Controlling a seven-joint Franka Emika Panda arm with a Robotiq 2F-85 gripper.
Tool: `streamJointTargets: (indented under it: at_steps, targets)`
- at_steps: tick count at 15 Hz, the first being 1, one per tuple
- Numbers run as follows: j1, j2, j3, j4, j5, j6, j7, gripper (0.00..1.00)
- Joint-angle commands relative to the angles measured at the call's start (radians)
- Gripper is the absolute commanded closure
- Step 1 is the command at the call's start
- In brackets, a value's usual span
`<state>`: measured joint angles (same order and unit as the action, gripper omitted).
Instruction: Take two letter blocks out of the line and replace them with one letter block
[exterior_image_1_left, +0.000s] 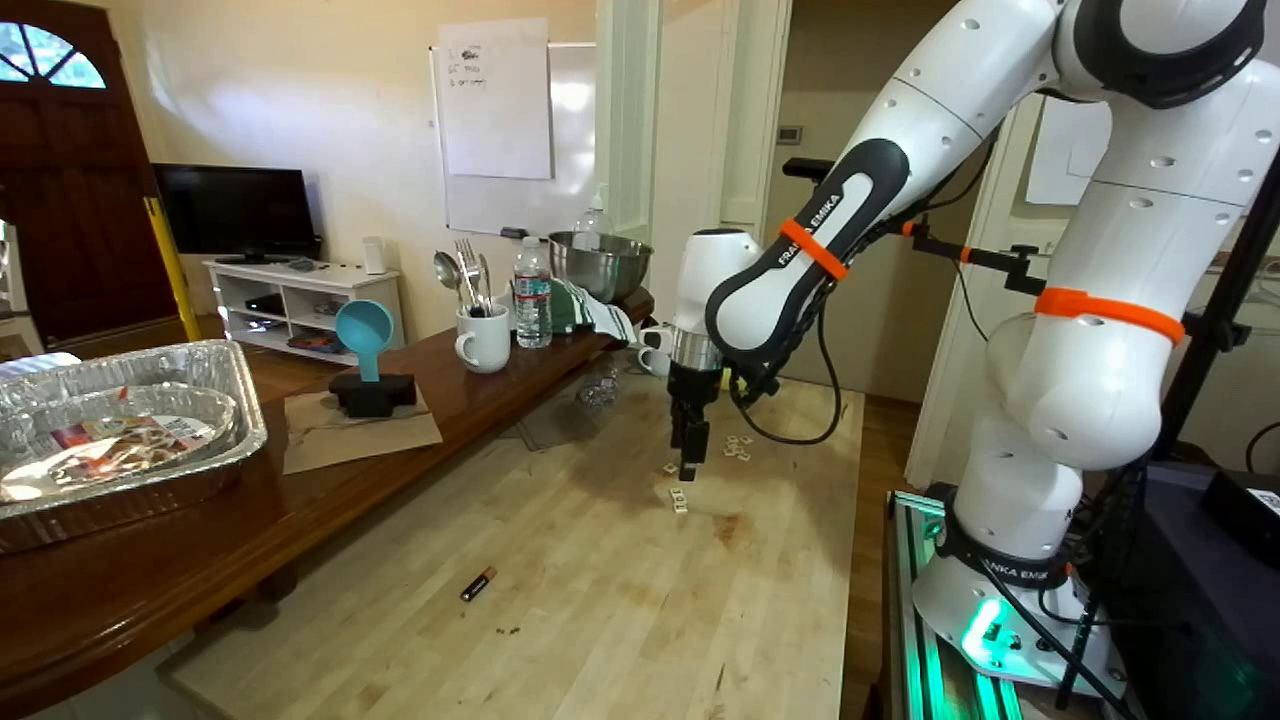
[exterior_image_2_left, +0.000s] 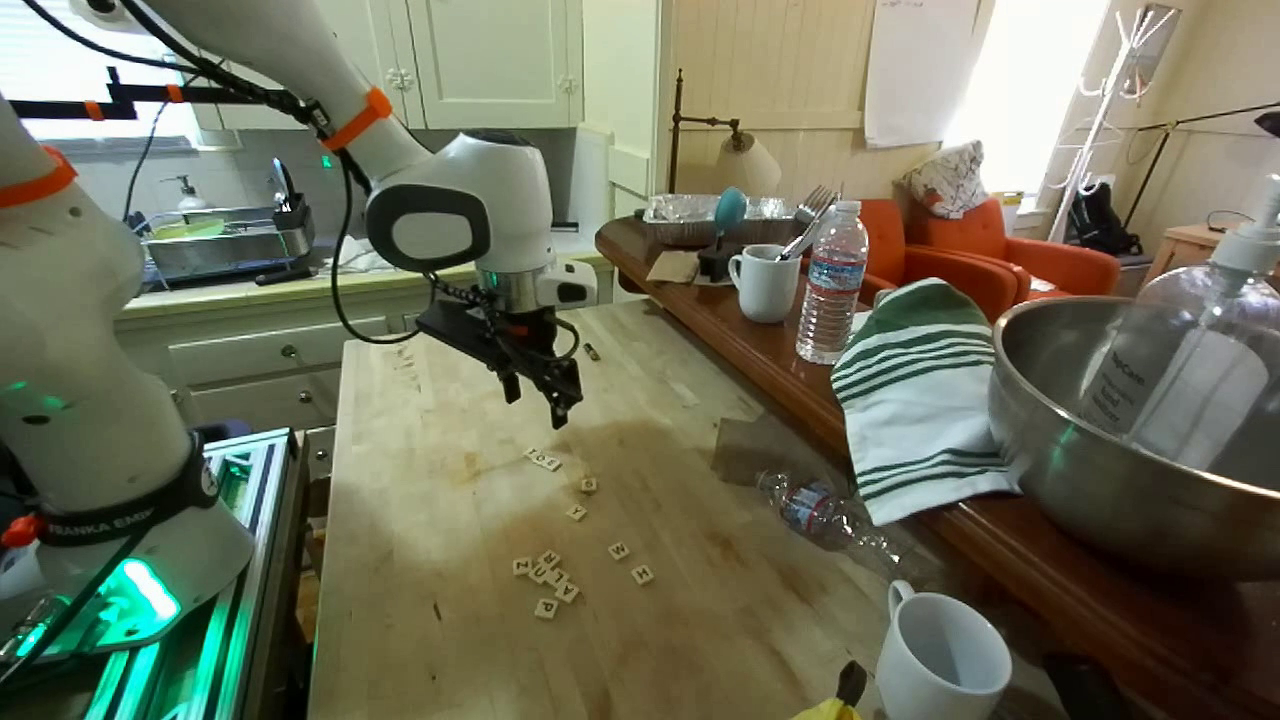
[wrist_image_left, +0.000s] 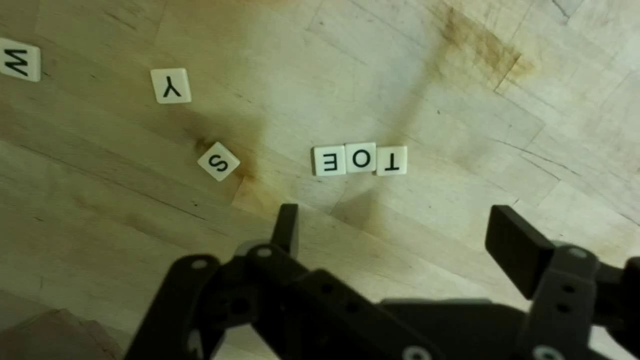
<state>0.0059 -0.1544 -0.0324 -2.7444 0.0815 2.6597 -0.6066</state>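
Note:
The line is a short row of pale letter blocks, reading T, O, E, on the wooden table. In the wrist view the T block (wrist_image_left: 392, 160), O block (wrist_image_left: 360, 157) and E block (wrist_image_left: 330, 160) touch side by side, letters upside down. The line shows in both exterior views (exterior_image_1_left: 679, 500) (exterior_image_2_left: 543, 459). A loose S block (wrist_image_left: 218, 161), Y block (wrist_image_left: 171, 86) and W block (wrist_image_left: 20, 59) lie left of it in the wrist view. My gripper (wrist_image_left: 392, 230) is open and empty, fingers wide apart. It hangs above the table near the line in both exterior views (exterior_image_1_left: 688, 468) (exterior_image_2_left: 537, 405).
More loose letter blocks (exterior_image_2_left: 548, 577) lie scattered on the table. A battery (exterior_image_1_left: 478, 584) lies farther along it. A crushed plastic bottle (exterior_image_2_left: 825, 512), a white mug (exterior_image_2_left: 942, 655) and a raised wooden counter (exterior_image_1_left: 400, 455) with a bowl and utensils stand along one side.

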Motion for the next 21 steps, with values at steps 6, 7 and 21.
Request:
streamJointTargets:
  at_steps: [6,7,21]
  targets:
    - [0.019,-0.061,-0.012,-0.005,-0.052,-0.107,0.014,0.0]
    - [0.019,-0.067,-0.012,-0.006,-0.053,-0.114,0.015,0.0]
    - [0.026,-0.061,-0.02,0.003,-0.041,-0.103,0.007,0.0]
